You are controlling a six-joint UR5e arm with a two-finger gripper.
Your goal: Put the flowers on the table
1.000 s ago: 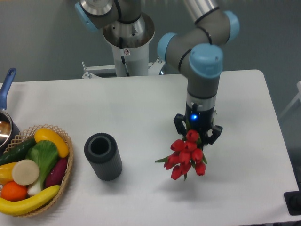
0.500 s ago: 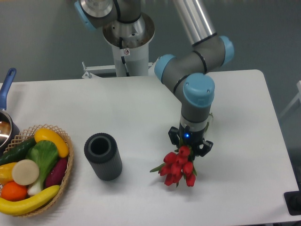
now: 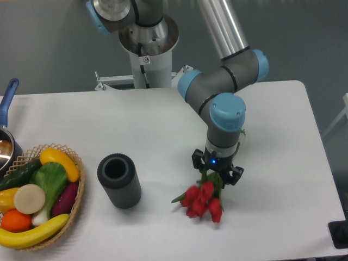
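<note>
The flowers (image 3: pixel 200 200) are a bunch of red tulip buds with green leaves, low over or touching the white table (image 3: pixel 163 125) right of centre near the front. My gripper (image 3: pixel 216 173) points down just above them and is closed on their stem end, which its body hides. The buds fan out toward the front left of the gripper.
A dark grey ribbed cylinder cup (image 3: pixel 119 180) stands upright to the left of the flowers. A wicker basket (image 3: pixel 76 204) of fruit and vegetables sits at the front left edge. A pot with a blue handle (image 3: pixel 7 103) is at the far left.
My gripper has moved down and slightly left with the flowers, bringing the buds closer to the table surface. The cup and basket have not moved.
</note>
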